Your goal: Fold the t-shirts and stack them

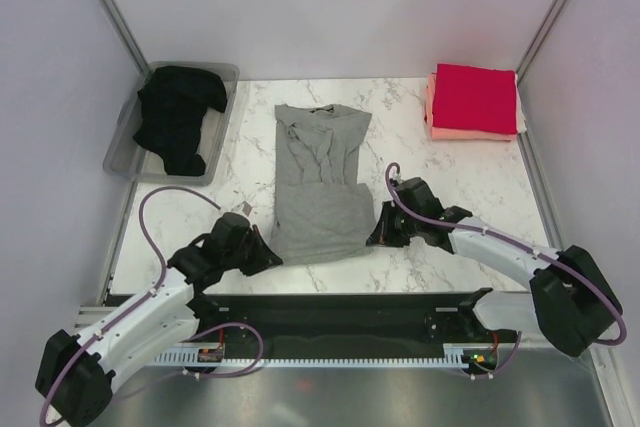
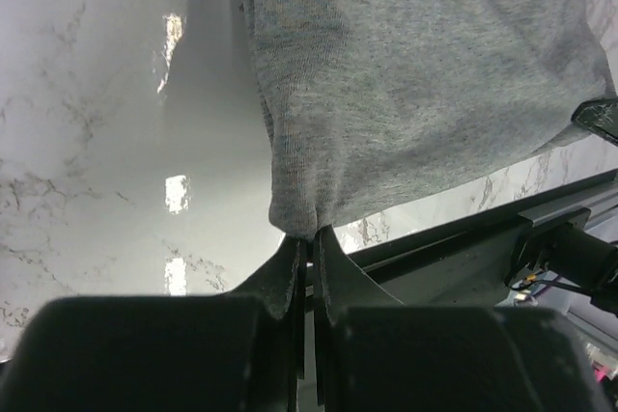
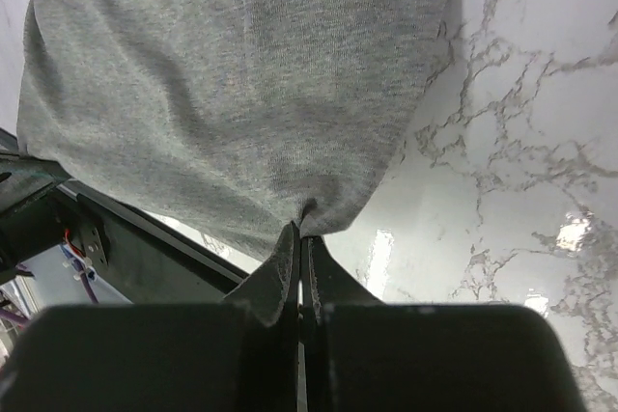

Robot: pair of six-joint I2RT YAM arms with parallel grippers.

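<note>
Top external: grey t-shirt (image 1: 320, 182) lies lengthwise on the worktop (image 1: 470, 177), sides folded in, near hem spanning between my two pairs of fingers. Left fingers (image 2: 290, 272) are pinched narrow on the hem's left corner. Right fingers (image 3: 286, 262) are clamped the same way on the right corner. Cloth bunches right at both tips and runs away ahead of them. I judge the hem-to-collar fold is next: lift both corners evenly, keep the hem taut, carry it forward, lay it square. Folded red and pink stack (image 1: 473, 99) sits well beyond the right fingers.
</note>
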